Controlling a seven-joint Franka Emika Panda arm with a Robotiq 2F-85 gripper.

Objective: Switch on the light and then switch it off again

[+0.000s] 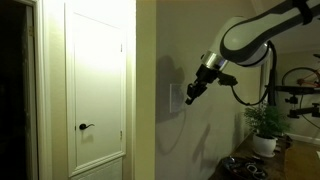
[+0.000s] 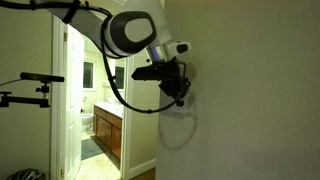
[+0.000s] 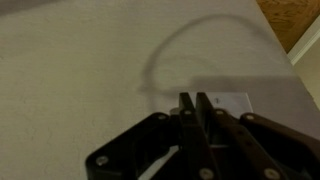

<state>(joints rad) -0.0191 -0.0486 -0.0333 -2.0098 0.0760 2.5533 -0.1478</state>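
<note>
The light switch is a small pale wall plate (image 1: 177,94) on the beige wall, right of the white door. In the wrist view the plate (image 3: 232,103) lies just beyond my fingertips. My gripper (image 1: 190,95) is nearly shut and empty, its two fingers slightly apart (image 3: 194,100), with the tips a little short of the plate. In an exterior view the gripper (image 2: 186,97) is close to the wall and hides the plate. No lamp is in view.
A white door (image 1: 96,85) with a black handle (image 1: 85,127) stands left of the switch. A potted plant (image 1: 265,125) sits on a low surface at the right. An open doorway (image 2: 100,110) shows a bathroom cabinet.
</note>
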